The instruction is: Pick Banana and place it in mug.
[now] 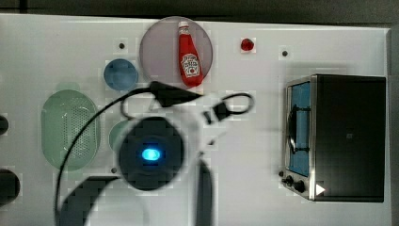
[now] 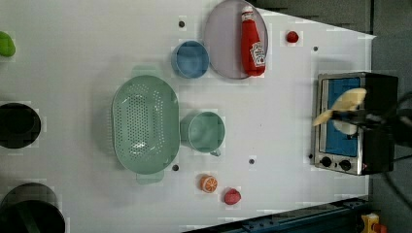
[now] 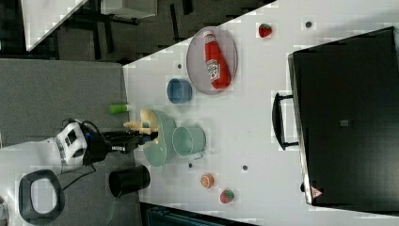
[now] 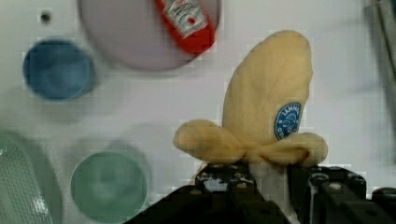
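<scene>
My gripper (image 4: 266, 179) is shut on the banana (image 4: 266, 107), a pale yellow peeled plush piece with a blue sticker. Its peel flaps hang over the fingers. In the left view the banana (image 2: 342, 104) and gripper (image 2: 347, 116) hang high, in front of the oven. In the right view the banana (image 3: 143, 121) shows over the basket's rim. The teal-green mug (image 2: 206, 132) stands upright and empty beside the basket, and the wrist view shows the mug (image 4: 108, 186) off to one side of the banana. In the top view the arm hides most of the mug (image 1: 116, 134).
A perforated light-green basket (image 2: 145, 124) stands just short of the mug. A blue bowl (image 2: 190, 59) and a plate (image 2: 223, 43) with a ketchup bottle (image 2: 252, 42) lie beyond. A toaster oven (image 2: 352, 124), an orange slice (image 2: 209, 183), strawberries (image 2: 232, 196) and black cups (image 2: 18, 125) stand around.
</scene>
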Controlling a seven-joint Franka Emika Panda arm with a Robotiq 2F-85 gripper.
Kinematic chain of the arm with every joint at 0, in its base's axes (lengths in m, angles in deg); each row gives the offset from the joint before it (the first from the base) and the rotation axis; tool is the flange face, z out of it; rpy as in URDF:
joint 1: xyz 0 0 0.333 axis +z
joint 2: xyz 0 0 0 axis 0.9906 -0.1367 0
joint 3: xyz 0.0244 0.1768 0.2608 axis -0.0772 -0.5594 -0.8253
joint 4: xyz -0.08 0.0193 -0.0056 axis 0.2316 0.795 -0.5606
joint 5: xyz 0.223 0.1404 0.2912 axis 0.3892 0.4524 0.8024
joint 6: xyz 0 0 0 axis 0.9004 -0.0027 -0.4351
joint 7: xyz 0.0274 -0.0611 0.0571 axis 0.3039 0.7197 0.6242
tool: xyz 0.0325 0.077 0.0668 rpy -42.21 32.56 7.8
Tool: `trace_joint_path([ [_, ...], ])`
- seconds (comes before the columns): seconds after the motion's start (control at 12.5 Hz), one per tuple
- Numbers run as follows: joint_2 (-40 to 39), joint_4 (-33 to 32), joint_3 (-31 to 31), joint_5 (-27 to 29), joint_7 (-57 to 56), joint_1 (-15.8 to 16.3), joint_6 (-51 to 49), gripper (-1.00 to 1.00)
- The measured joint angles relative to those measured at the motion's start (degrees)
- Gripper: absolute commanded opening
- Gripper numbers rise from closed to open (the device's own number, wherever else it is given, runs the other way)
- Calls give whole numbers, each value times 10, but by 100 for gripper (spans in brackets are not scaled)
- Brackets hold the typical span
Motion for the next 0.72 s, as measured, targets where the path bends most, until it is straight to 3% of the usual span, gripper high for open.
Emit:
trace_joint_path([
  [0.24, -29, -21, -97, 17, -2, 16, -6, -42],
  [0.4, -57, -21, -127, 26, 18, 34, -5, -42],
  [0.72, -73, -24, -180, 15, 126, 23, 17, -42],
])
